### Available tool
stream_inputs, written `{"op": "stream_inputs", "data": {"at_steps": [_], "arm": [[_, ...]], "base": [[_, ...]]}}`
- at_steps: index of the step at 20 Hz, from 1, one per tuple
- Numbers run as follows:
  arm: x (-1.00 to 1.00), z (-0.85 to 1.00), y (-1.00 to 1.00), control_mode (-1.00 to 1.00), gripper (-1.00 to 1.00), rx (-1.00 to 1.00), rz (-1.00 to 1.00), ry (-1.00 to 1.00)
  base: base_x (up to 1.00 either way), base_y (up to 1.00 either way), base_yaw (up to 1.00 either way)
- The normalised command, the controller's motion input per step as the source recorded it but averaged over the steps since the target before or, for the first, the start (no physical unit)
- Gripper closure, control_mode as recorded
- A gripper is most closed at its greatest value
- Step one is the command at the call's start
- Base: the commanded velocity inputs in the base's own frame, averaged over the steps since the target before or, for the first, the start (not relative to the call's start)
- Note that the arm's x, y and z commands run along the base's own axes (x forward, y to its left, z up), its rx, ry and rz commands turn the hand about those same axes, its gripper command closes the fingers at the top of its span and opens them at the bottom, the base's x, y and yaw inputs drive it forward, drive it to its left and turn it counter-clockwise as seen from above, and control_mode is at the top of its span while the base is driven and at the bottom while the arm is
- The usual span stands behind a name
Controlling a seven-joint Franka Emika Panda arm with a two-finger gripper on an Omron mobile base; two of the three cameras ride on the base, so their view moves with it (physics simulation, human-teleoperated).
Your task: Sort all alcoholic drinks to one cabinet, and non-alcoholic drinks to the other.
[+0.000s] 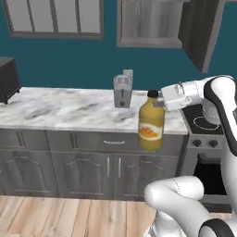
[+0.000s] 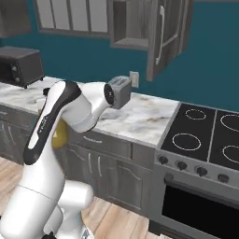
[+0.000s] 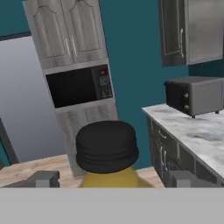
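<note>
While my pincer (image 3: pixel 109 179) clamps wide around the neck of the yellow-orange juice bottle with a black cap (image 1: pixel 151 121), carried off the marble counter (image 1: pixel 69 109) edge, it seems rigid, heavy, slippery; gripping under the cap feels safest.

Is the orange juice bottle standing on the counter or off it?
Off it. The orange juice bottle hangs upright in front of the counter edge, its base level with the drawers, with the gripper at its black cap.
</note>
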Motion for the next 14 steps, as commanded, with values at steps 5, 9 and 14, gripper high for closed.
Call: {"op": "stream_inputs", "data": {"at_steps": [5, 9, 14], "arm": [[0.0, 0.0, 0.0, 1.0, 1.0, 0.0, 0.0, 0.0], [0.0, 0.0, 0.0, 1.0, 1.0, 0.0, 0.0, 0.0], [0.0, 0.0, 0.0, 1.0, 1.0, 0.0, 0.0, 0.0]], "base": [[0.8, 0.31, -0.41], [0.87, 0.59, -0.31], [0.66, 0.38, -0.28]]}}
